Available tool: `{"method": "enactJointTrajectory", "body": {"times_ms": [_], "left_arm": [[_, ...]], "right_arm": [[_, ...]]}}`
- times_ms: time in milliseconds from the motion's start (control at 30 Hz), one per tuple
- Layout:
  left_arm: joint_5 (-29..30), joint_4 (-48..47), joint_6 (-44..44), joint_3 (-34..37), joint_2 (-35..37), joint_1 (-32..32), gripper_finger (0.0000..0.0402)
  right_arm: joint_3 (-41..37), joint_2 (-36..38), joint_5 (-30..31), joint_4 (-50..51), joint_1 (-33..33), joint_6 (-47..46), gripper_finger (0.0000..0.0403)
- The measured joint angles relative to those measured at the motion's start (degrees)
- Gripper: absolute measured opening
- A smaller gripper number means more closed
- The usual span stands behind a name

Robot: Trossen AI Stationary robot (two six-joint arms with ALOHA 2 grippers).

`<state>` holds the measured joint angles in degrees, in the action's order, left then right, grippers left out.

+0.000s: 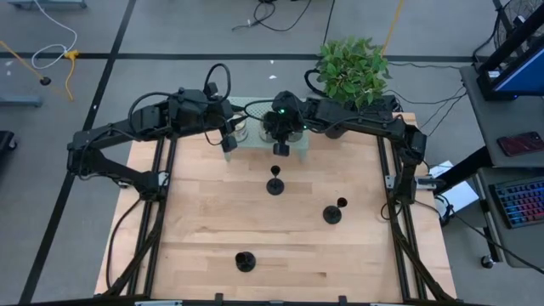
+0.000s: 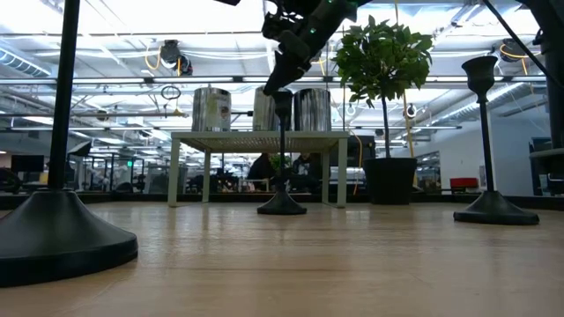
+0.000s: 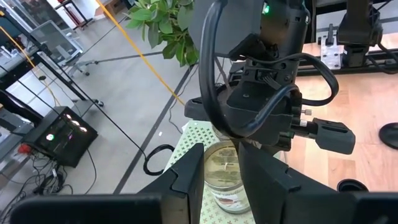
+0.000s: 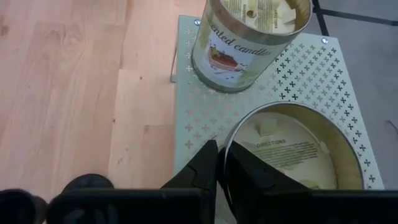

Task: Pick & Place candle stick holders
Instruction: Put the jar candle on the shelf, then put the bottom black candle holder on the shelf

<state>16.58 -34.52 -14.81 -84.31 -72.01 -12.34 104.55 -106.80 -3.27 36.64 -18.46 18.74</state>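
Three black candle stick holders stand upright on their round bases on the wooden table: one mid-table [image 1: 275,183], one to its right [image 1: 333,212], one near the front edge [image 1: 246,261]. A pale perforated stand [image 1: 255,146] at the far edge carries candle tins. My right gripper [image 4: 219,163] is over the stand's near side, shut on the rim of a round tin [image 4: 292,149]. My left gripper [image 3: 224,186] is open at the stand's left part. A labelled candle jar [image 3: 222,171] shows between its fingers, and no touch shows. My right gripper has the tin's rim [image 4: 227,144] on the side nearest the table's middle. The rim runs into the narrow slit between the two fingers, one outside the wall and one inside. The fingers slant down from above. The tin rests on the stand.
A second labelled tin [image 4: 249,37] stands on the stand [image 4: 298,74] beyond the held one. A potted plant [image 1: 353,72] stands at the far right behind the right arm. The middle holder [image 2: 282,150] is just in front of the stand.
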Motion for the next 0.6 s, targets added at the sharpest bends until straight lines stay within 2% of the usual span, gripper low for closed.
{"method": "enactJointTrajectory", "body": {"times_ms": [167, 600], "left_arm": [[0.02, 0.00, 0.15, 0.00, 0.00, 0.00, 0.0106], [0.04, -1.77, 0.24, 0.02, 0.00, 0.00, 0.0106]], "right_arm": [[-0.04, 0.00, 0.00, -2.16, 0.00, 0.78, 0.0034], [-0.04, 0.37, 0.19, -6.57, 0.09, 3.26, 0.0139]]}}
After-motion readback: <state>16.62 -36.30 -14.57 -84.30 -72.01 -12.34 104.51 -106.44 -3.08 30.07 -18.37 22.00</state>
